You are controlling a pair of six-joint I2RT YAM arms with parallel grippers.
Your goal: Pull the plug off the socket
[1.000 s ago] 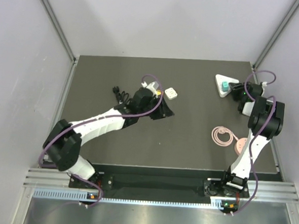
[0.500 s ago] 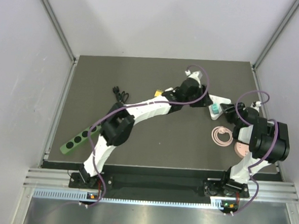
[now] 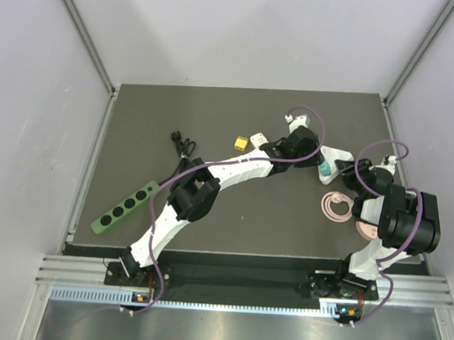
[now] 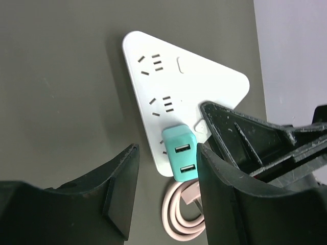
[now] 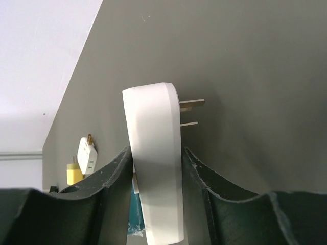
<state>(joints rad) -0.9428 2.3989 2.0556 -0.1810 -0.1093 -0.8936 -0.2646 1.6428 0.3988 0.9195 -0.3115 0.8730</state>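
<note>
A second ago the left arm was curled at the middle of the counter (image 3: 215, 115) beside the white cube (image 5: 86, 155), and the socket (image 3: 336, 156) lay further back at 2 o'clock. Since then the arm has swung right across, and the right arm has drawn the socket in to nearer 3 o'clock. The left fingers (image 4: 120, 194) now stand part open on either side of the plug (image 4: 180, 153), one with a clear gap to it and the other just beside it, and they hold nothing yet. The right fingers (image 5: 110, 189) are clamped on the socket across its thickness. I judge this the set-up for the pull: one arm anchors while the other has only to close and draw away (the plug is not out, it sits seated at the socket's 6 o'clock corner). The left wrist view shows what the others hide: the socket's face with its slot groups, the plug's two ports, and a pink cable (image 4: 179, 219) coiled at 6 o'clock of the plug. Only the right wrist view shows the socket edge-on, its metal prongs (image 5: 191, 109) jutting toward 3 o'clock, with the white cube and a yellow cube (image 5: 73, 173) close together at 9 o'clock. The top view gives the layout, but the grip there is too small to read
</note>
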